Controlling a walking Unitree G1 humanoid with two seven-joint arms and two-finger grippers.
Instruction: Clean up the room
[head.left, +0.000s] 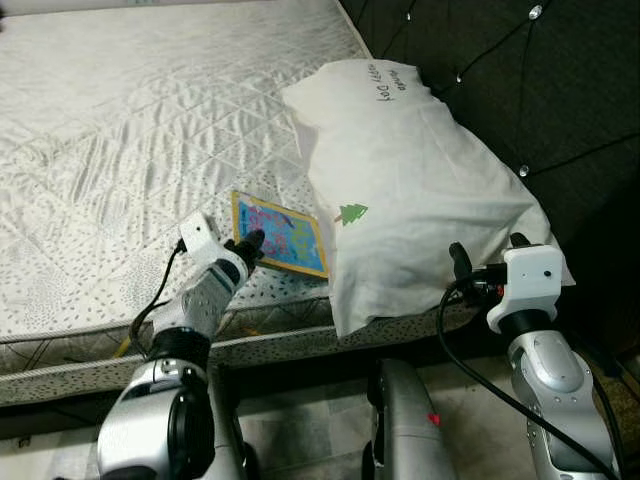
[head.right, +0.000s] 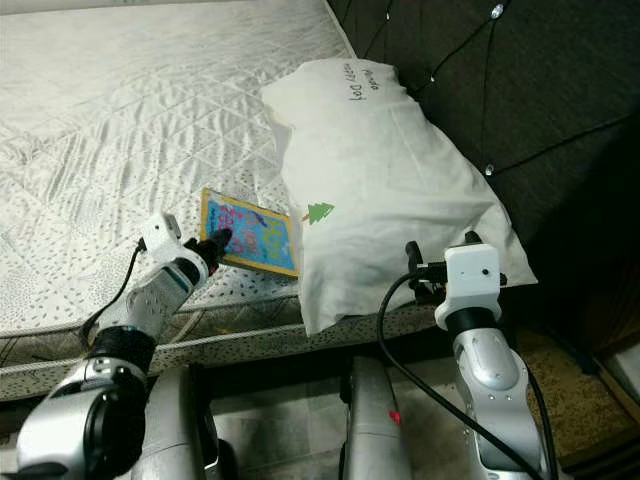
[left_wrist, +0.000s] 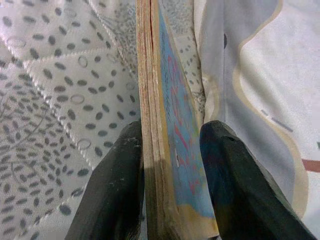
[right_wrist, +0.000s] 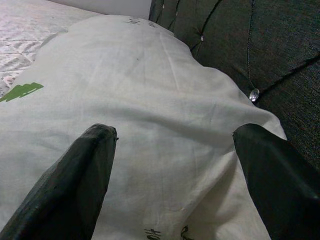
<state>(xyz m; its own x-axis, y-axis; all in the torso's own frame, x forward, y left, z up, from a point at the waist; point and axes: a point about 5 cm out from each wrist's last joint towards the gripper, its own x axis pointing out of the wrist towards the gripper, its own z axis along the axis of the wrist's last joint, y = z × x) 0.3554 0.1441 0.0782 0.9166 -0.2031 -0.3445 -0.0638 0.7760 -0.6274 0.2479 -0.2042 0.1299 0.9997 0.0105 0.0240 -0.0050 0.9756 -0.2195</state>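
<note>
Head views: the left gripper (head.left: 250, 243) reaches onto the mattress (head.left: 120, 130) and meets the near edge of the book (head.left: 283, 233), which lies tilted just beside the pillow (head.left: 410, 180). The right gripper (head.left: 485, 262) sits at the pillow's near corner, close to the dark headboard (head.left: 520, 90).

Left wrist view: the 2 fingers (left_wrist: 112, 190) straddle the book (left_wrist: 167, 150), 1 on each face, pressed against it or nearly so. It looks like a grip on the book's edge, thin and close to the spine side. To lift well, I'd judge the fingers want to slide further onto the cover before rising, or the book may pivot and slip.

Right wrist view: the 2 fingers (right_wrist: 75, 185) stand wide apart, holding nothing, with the pillow (right_wrist: 150, 100) ahead of them.

No bins, boxes or other containers anywhere here.
</note>
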